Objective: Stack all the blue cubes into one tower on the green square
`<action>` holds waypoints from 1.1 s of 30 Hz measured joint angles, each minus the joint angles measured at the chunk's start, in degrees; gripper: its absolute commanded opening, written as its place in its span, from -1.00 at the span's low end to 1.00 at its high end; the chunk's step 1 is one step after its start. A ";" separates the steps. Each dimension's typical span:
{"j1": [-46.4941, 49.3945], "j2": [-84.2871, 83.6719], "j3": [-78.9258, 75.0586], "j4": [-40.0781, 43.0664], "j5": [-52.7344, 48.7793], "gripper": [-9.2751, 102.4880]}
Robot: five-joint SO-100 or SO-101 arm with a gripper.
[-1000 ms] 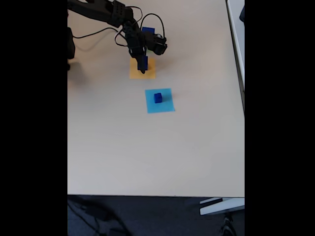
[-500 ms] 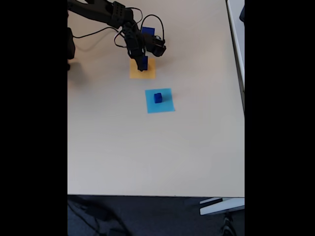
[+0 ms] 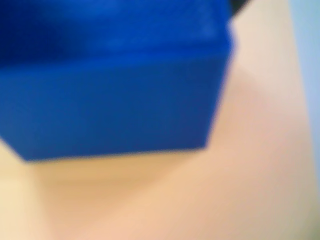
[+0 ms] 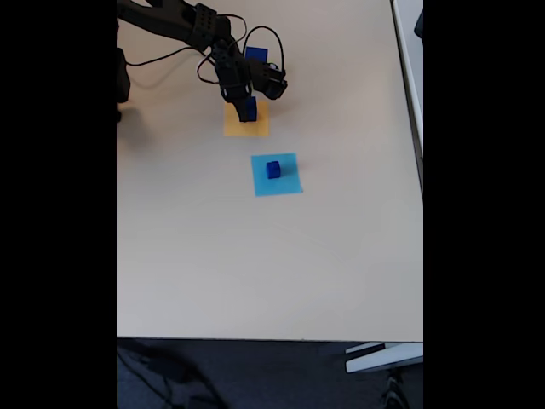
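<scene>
Hand w/ blue cube lifted slightly off orange square.

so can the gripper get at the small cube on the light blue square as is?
Probably not yet: the gripper seems to hold a blue cube over the orange square. The small cube itself stands clear.

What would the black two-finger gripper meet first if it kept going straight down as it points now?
Probably the flat orange paper square on the table: the gripper points down over it, apparently holding a dark blue cube. Height is unclear.
</scene>
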 measured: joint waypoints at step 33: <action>-16.88 0.26 -26.28 17.14 31.29 -0.81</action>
